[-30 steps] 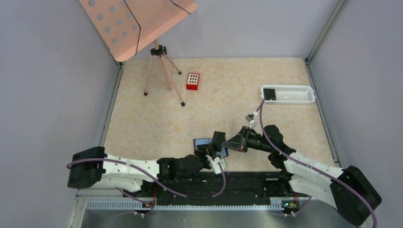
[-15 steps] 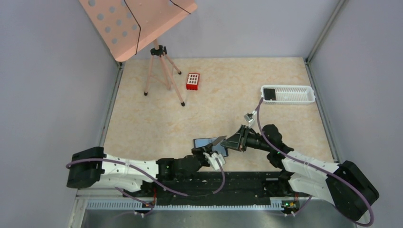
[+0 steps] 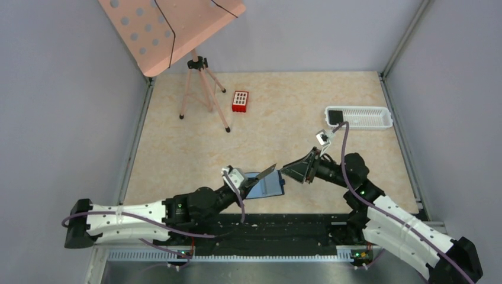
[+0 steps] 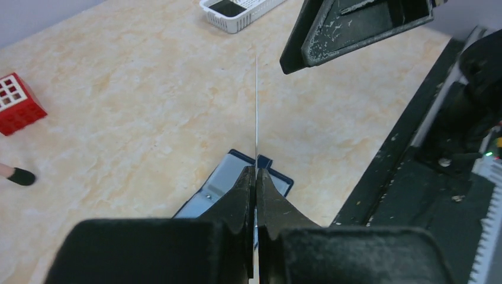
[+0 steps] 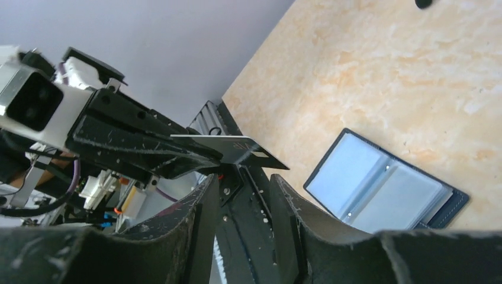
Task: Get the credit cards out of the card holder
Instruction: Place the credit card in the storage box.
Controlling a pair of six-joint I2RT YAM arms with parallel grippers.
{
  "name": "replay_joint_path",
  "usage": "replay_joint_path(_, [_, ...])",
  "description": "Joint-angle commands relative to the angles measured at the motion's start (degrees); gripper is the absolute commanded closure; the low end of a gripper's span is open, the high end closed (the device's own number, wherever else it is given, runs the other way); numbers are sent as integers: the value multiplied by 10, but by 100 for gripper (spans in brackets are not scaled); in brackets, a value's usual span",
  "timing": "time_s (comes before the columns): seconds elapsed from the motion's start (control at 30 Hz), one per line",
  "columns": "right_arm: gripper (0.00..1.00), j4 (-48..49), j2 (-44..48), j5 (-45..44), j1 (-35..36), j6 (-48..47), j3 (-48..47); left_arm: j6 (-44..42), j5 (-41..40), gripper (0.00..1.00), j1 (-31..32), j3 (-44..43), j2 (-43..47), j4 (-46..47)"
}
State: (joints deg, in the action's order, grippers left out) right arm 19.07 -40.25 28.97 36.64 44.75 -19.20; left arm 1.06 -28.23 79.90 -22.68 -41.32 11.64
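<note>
The card holder is a blue wallet lying open on the table near the front edge, with its greyish pockets up; it also shows in the left wrist view and the right wrist view. My left gripper is shut on a thin dark credit card and holds it above the wallet. The card is edge-on in the left wrist view and flat in the right wrist view. My right gripper is open, just right of the card's free end, not touching it. Another dark card lies in the white tray.
A white slotted tray stands at the back right. A red block and a tripod with a pink perforated board stand at the back left. The black base rail runs along the near edge.
My left gripper has drawn back to the left and up with a card in it, uncovering the open wallet. My right gripper has shifted slightly up and to the right.
</note>
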Motion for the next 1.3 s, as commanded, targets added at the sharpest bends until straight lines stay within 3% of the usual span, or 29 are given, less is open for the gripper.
replay_joint_path(0.0, [62, 53, 25, 6, 5, -30, 11, 110, 32, 100, -6, 26, 57, 25])
replay_joint_path(0.23, [61, -43, 13, 14, 5, -103, -46, 138, 31, 100, -8, 3, 85, -47])
replay_joint_path(0.33, [60, -19, 7, 48, 6, -107, -49, 134, 53, 100, -10, -3, 87, -58])
replay_joint_path(0.57, [71, -83, -56, 155, 6, -194, -117, 126, 137, 100, -25, -75, 30, -165])
replay_joint_path(0.7, [72, -70, -109, 253, 6, -193, -129, 135, 186, 100, -41, -116, -12, -209])
replay_joint_path(0.9, [72, -50, -124, 298, 16, -193, -109, 154, 265, 100, -72, -145, -67, -214])
replay_joint_path(1.13, [71, -82, -118, 278, 29, -214, -103, 162, 319, 100, -97, -155, -97, -201])
replay_joint_path(1.27, [60, -118, -109, 238, 28, -239, -105, 167, 334, 100, -108, -155, -96, -201])
